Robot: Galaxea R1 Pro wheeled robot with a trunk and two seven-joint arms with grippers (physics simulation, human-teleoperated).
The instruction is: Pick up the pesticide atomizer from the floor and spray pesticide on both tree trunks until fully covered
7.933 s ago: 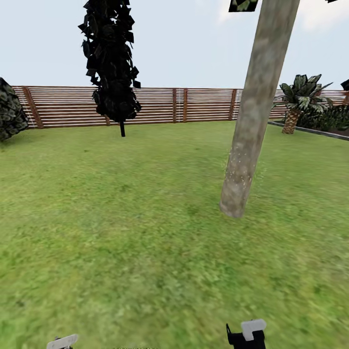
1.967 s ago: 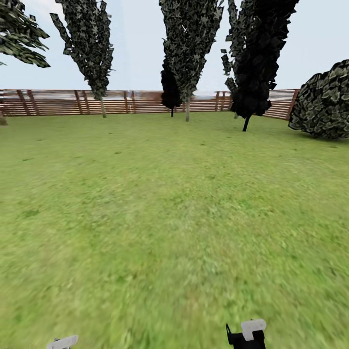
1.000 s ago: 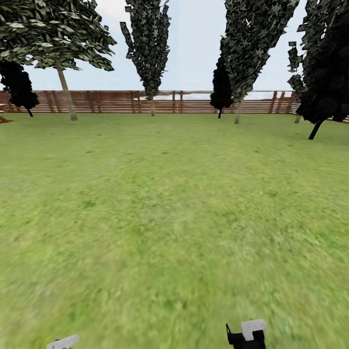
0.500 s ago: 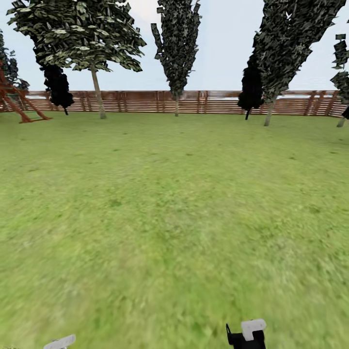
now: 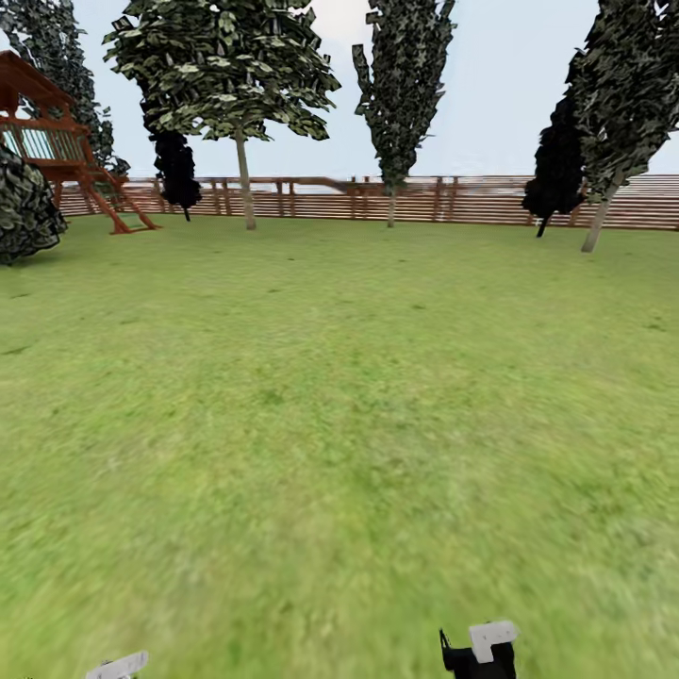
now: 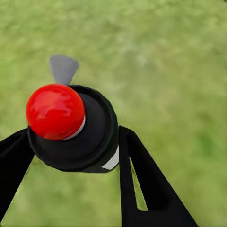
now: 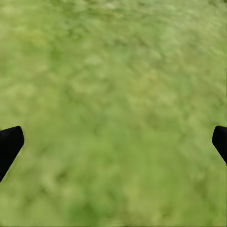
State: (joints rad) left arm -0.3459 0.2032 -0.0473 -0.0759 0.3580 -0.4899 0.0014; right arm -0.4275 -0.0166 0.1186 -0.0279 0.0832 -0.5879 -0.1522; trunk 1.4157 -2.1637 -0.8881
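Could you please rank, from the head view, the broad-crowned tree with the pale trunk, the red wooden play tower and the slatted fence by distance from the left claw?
1. Red wooden play tower, far left, ahead of the left claw.
2. Broad-crowned tree with the pale trunk, left of centre, beyond it.
3. Reddish-brown slatted fence, behind the tree, though only narrowly.

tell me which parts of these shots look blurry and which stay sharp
Head view: the near lawn is smeared, the fence and far trees crisper. Left wrist view: the atomizer is sharp with a glossy highlight, the grass behind it soft. Right wrist view: mottled, blurred grass.
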